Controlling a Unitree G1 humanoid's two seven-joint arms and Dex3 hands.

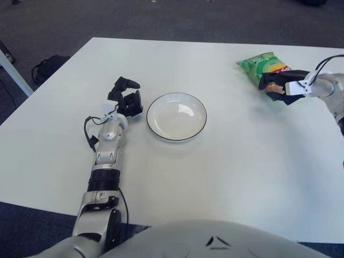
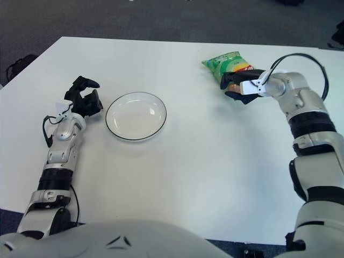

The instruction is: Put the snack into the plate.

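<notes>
nearest the robot's body the white table [image 1: 226, 177] lies bare. on the robot's left, its forearm stretches up the tabletop to the left hand [image 1: 124, 99], which shows just beside the left rim of the plate [image 1: 177, 116]; its dark fingers are loosely curled and hold nothing. the plate is a shallow white dish with a dark edge, with nothing in it, a little left of the table's middle.

farther back and well to the right is the snack [image 2: 230, 65], a green crinkled bag. its long axis runs on a slant, from the far-left corner down toward the near-right, where the right hand [image 2: 240, 84] has its black fingers [image 1: 270, 84] over the bag's near end. the far end of the bag shows free of the hand; the bag rests on the table.

the relation that matters: the snack sits on the robot's right side, far from the left hand and not yet gripped by the right one, and the plate lies to the left of that hand and somewhat nearer the body. the likely carry, then, is leftward and inward across open table, with nothing standing between bag and plate.
</notes>
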